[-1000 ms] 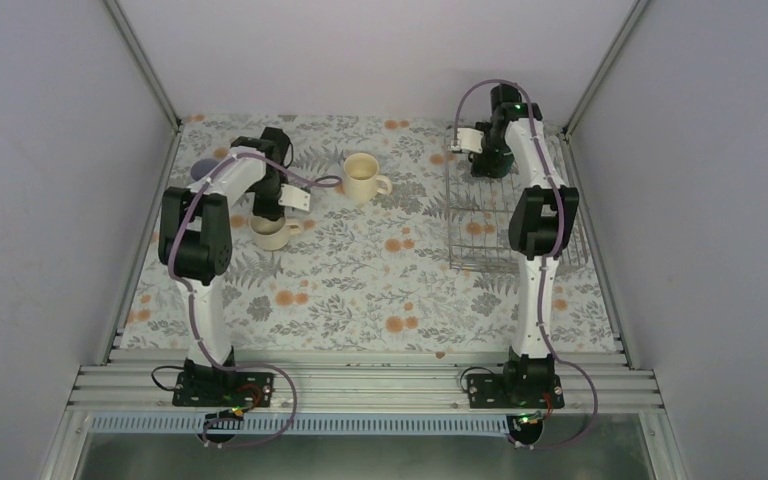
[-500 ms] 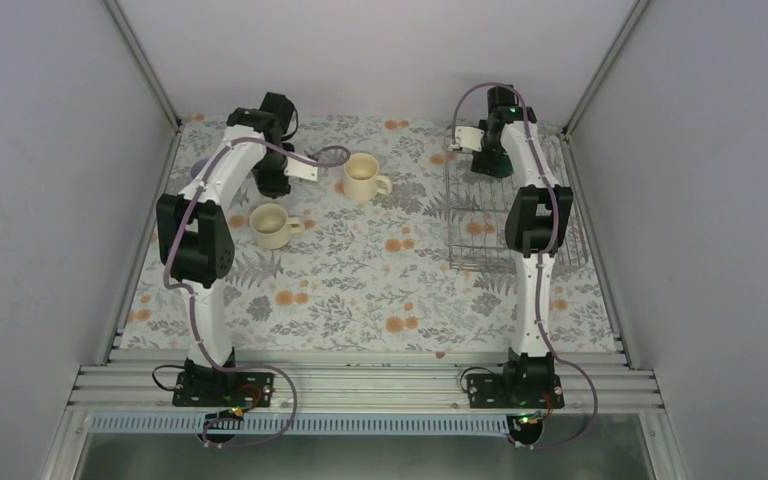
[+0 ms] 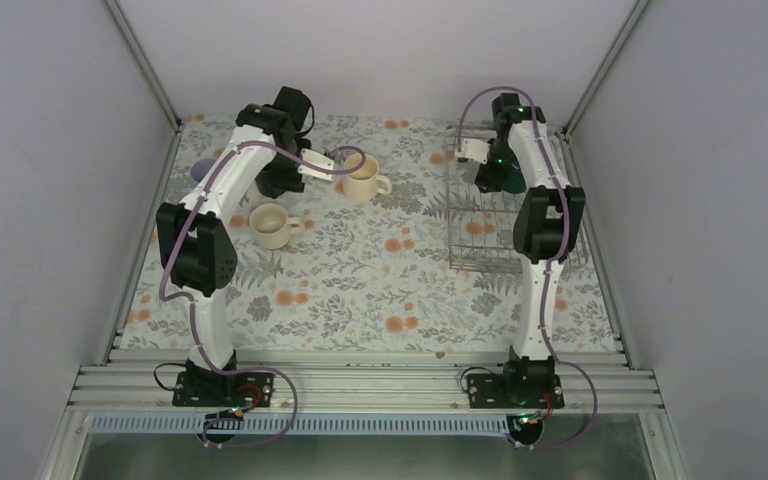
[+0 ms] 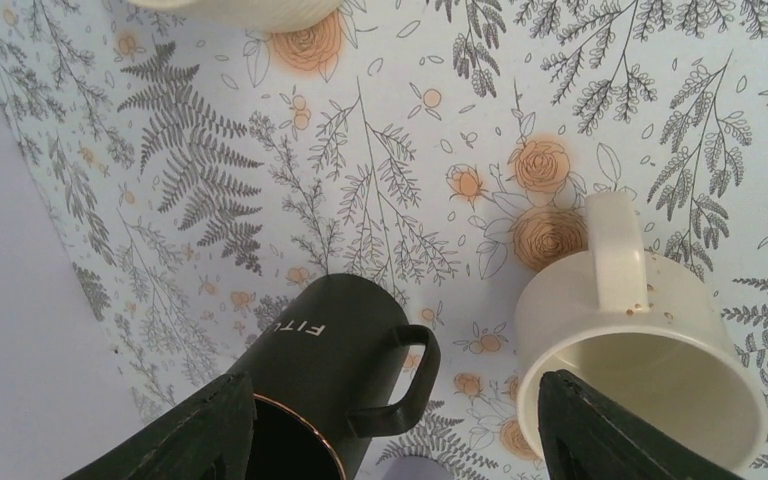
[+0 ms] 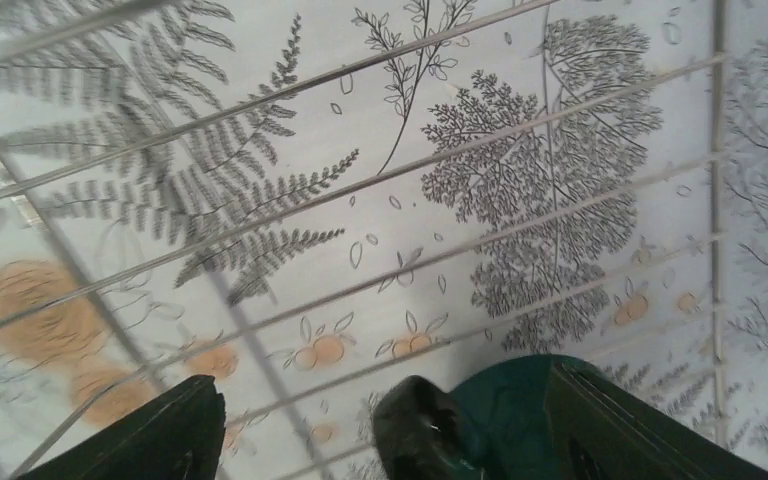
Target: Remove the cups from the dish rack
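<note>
Four Cups on Table, One in Rack

The table (image 3: 360,290), covered with a floral cloth, carried the dish rack (image 3: 475,250) at its far right. The rack held one item: the dark green mug (image 5: 530,420), at the far end on the wire floor.

The right gripper (image 5: 390,435) was lowered into the rack. Its jaws stood apart, the green mug between them and close to one finger, with clear space to the other.

The left gripper (image 4: 390,445) hung above the far left of the table, jaws apart and holding nothing.

Below it the tall black mug (image 4: 325,365) and one cream mug (image 4: 640,360) stood side by side, apart, both upright and empty. The second cream mug (image 3: 360,178) stood near the table's far centre. The lavender cup (image 3: 200,170) sat near the left wall, partly hidden by the left arm.
</note>
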Controlling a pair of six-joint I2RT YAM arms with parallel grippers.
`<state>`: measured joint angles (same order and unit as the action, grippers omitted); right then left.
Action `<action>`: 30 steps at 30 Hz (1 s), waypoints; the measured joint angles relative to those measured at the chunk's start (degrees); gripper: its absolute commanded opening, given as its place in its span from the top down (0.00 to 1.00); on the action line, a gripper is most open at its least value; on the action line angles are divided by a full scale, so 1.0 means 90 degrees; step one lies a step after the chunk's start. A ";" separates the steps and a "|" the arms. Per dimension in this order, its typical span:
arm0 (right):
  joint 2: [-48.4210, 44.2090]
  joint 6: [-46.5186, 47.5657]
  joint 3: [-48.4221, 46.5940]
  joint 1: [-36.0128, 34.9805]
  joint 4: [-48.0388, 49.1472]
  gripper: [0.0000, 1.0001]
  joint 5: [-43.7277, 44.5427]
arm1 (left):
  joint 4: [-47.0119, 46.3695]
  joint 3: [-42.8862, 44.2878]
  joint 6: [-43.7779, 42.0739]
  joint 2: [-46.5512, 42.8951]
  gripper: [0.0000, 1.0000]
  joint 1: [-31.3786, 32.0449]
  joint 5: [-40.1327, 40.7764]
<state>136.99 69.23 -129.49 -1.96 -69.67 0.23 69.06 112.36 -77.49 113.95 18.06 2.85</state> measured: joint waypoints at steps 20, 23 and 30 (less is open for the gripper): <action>-0.1923 0.2810 0.2812 0.0231 0.1392 0.16 0.0420 | -0.1192 -0.1180 0.0075 -0.0826 0.27 0.0092 -0.0177; -0.1928 0.3410 0.2994 0.0233 0.1651 0.17 0.0576 | -0.1477 -0.1321 0.0121 -0.0835 0.27 0.0097 -0.0185; -0.1938 0.3978 0.3062 0.0223 0.2171 0.26 0.1248 | -0.1987 -0.1503 0.0245 -0.0835 0.27 0.0097 -0.0301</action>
<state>119.55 105.03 -101.93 0.05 -50.13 11.46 51.18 98.83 -75.29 106.43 18.94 0.14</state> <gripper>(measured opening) 0.790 0.728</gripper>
